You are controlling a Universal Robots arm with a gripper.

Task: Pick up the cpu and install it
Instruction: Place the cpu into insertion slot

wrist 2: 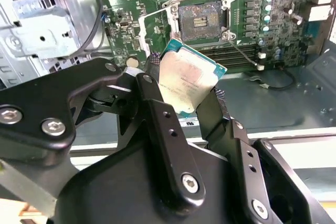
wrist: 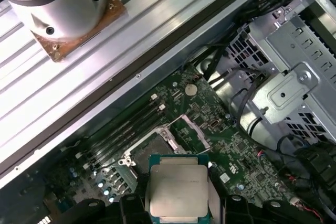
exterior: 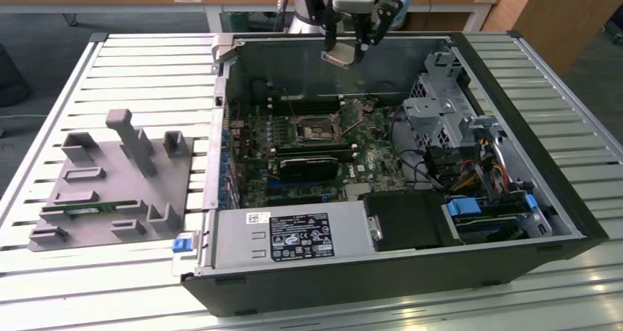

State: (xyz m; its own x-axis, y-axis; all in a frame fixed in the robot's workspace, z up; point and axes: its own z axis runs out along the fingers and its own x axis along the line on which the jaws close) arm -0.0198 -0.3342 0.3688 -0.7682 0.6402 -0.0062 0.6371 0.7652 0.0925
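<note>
Because the fingers (wrist 2: 157, 114) are closed on the cpu (wrist 2: 190, 76), it hangs tilted above the open case (exterior: 389, 287), near the wall beside the arm's base (wrist: 63, 3), with the empty socket (wrist 2: 200, 20) below it, toward the case's middle.

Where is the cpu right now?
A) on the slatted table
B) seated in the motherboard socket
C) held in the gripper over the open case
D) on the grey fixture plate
C: the cpu is clamped in the gripper, and the socket on the motherboard is empty.
</note>
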